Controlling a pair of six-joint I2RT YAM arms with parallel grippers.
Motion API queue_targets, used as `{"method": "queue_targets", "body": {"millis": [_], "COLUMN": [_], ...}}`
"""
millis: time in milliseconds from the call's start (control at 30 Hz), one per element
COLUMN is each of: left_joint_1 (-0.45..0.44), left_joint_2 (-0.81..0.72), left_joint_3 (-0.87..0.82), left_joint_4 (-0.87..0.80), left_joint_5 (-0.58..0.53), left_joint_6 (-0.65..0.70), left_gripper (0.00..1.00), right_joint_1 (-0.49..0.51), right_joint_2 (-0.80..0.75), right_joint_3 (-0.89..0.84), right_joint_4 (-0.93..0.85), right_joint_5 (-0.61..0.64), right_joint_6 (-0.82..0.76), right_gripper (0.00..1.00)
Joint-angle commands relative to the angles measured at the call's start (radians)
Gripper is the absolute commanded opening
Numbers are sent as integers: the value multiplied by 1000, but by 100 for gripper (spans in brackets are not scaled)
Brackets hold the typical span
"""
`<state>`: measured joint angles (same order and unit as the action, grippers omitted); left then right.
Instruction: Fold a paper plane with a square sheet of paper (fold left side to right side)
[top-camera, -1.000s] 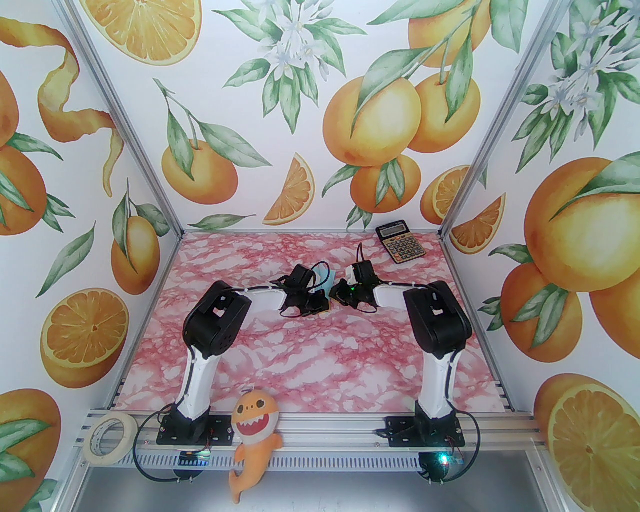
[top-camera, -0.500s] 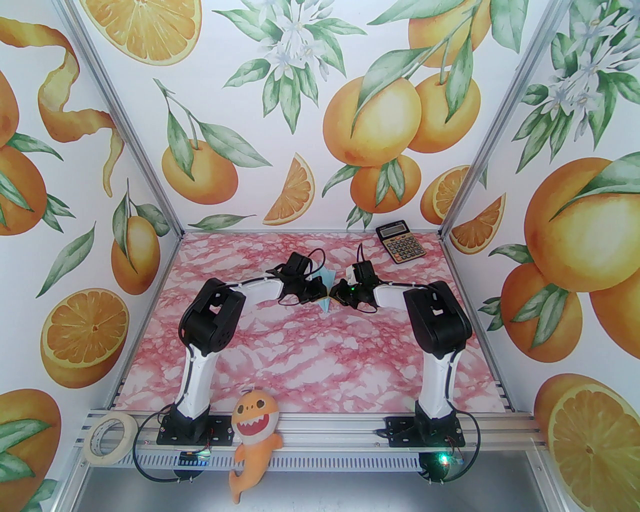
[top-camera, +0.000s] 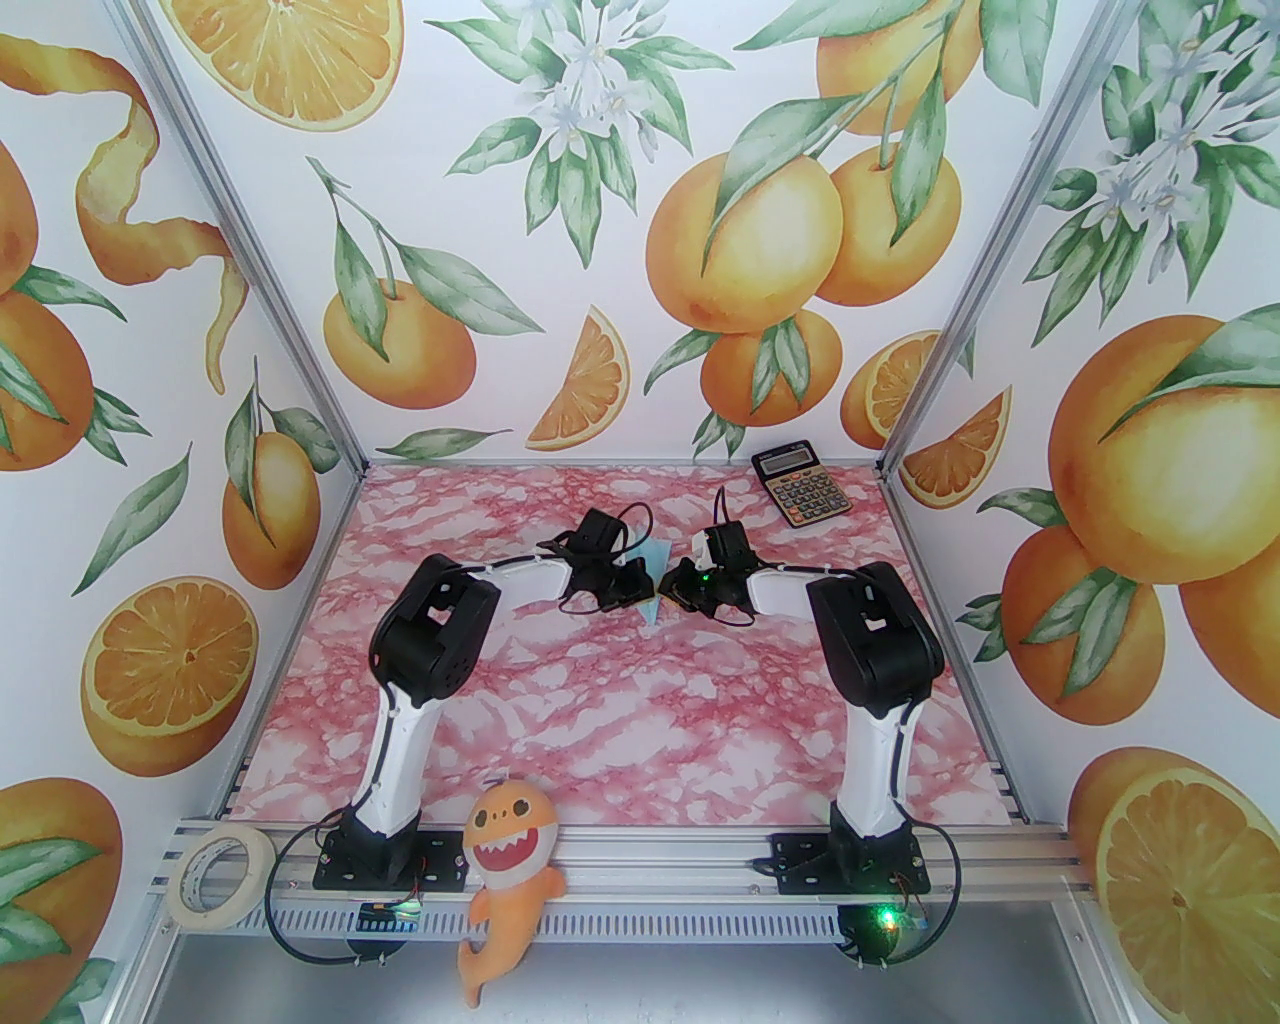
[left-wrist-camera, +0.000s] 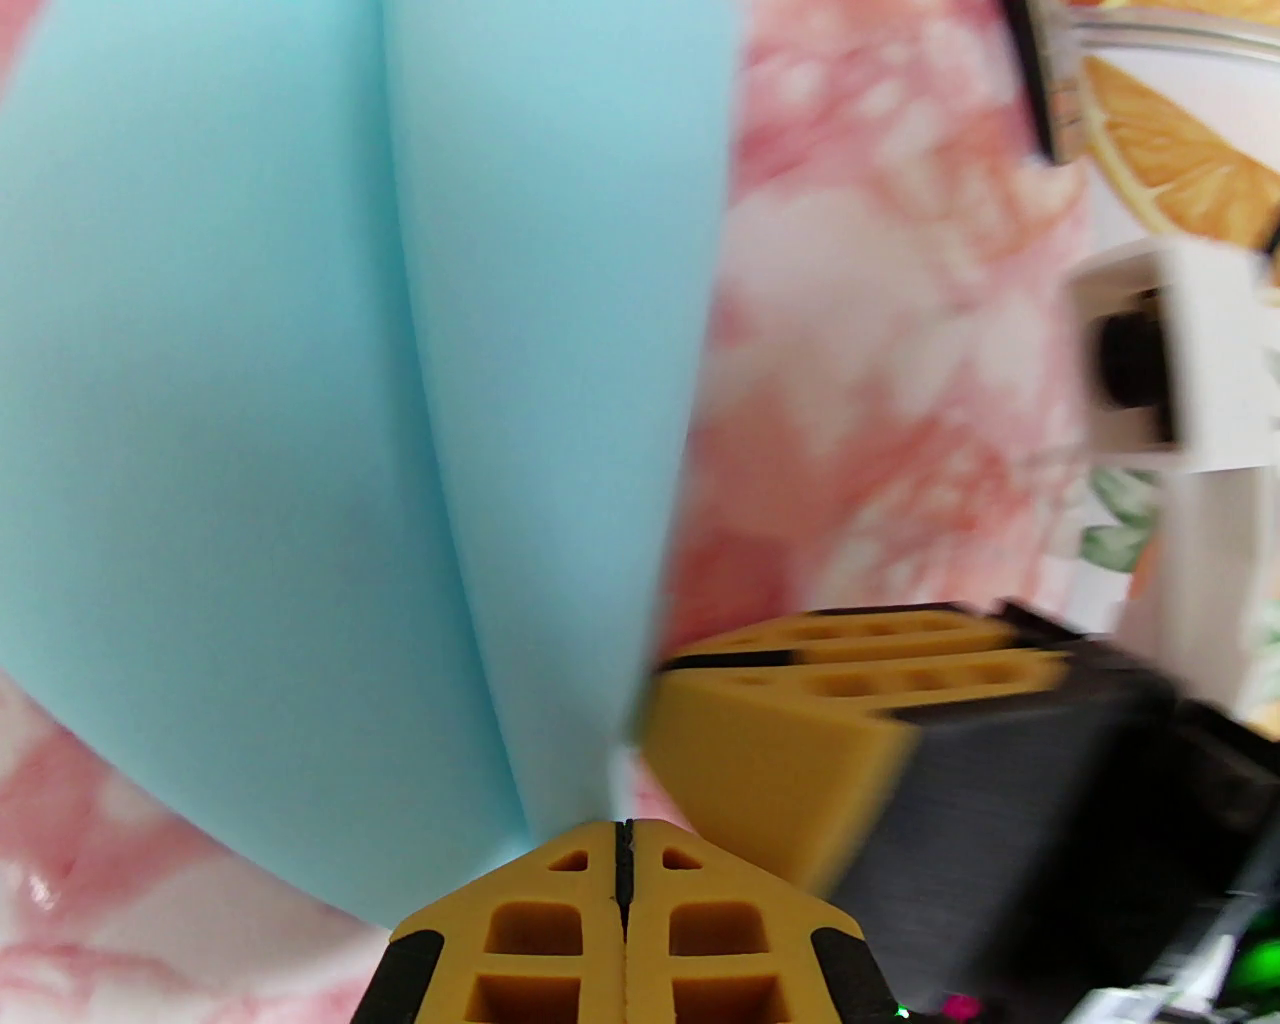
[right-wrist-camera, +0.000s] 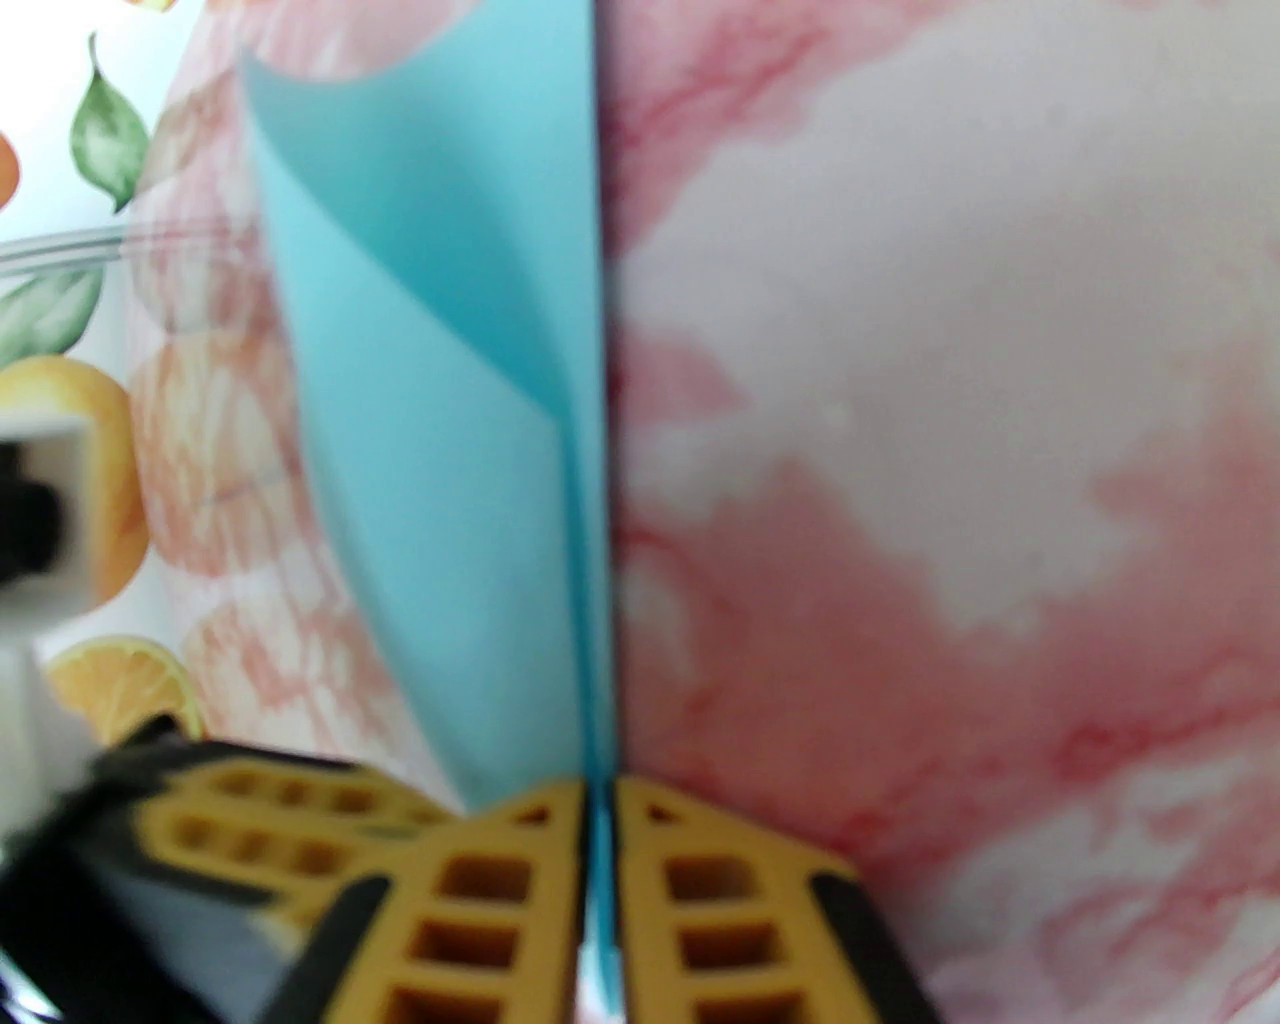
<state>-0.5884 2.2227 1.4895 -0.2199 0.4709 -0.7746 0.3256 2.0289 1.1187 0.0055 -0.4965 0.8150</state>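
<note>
The square sheet of paper (top-camera: 655, 556) is pale light blue and hangs bent double between the two wrists, above the middle of the pink marbled table (top-camera: 620, 720). My left gripper (top-camera: 640, 592) is shut above its lower corner. In the left wrist view the sheet (left-wrist-camera: 300, 400) bulges up from the closed left gripper (left-wrist-camera: 622, 840). My right gripper (top-camera: 672, 590) is shut on the sheet's edge. The right wrist view has that edge (right-wrist-camera: 470, 420) pinched in the right gripper (right-wrist-camera: 597, 810). The paper has no paper plane shape here.
A black-and-gold calculator (top-camera: 802, 486) lies at the back right corner. A roll of tape (top-camera: 218, 878) and an orange plush shark (top-camera: 508, 880) sit on the front rail. Printed walls enclose the table on three sides.
My left wrist swung toward the back, bringing its gripper up against the right gripper. The right arm stayed still.
</note>
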Motion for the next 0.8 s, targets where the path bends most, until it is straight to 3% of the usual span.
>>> {"method": "queue_targets", "body": {"millis": [0,533,767], "left_joint_1": [-6,31,66], "left_joint_2": [15,-75,-28], "left_joint_3": [6,38,105], "left_joint_4": [-32,-11,-19], "left_joint_5": [-18,11,52], "left_joint_6": [33,38,78], "left_gripper": [0,6,11], "right_joint_1": [21,22,22], "right_joint_2": [62,59,59], "right_joint_3": [-30,-36,-34], "right_joint_4": [13,15,11], "right_joint_5": [47,48,49], "right_joint_6": [0,-3,-5], "right_gripper": [13,13,13]}}
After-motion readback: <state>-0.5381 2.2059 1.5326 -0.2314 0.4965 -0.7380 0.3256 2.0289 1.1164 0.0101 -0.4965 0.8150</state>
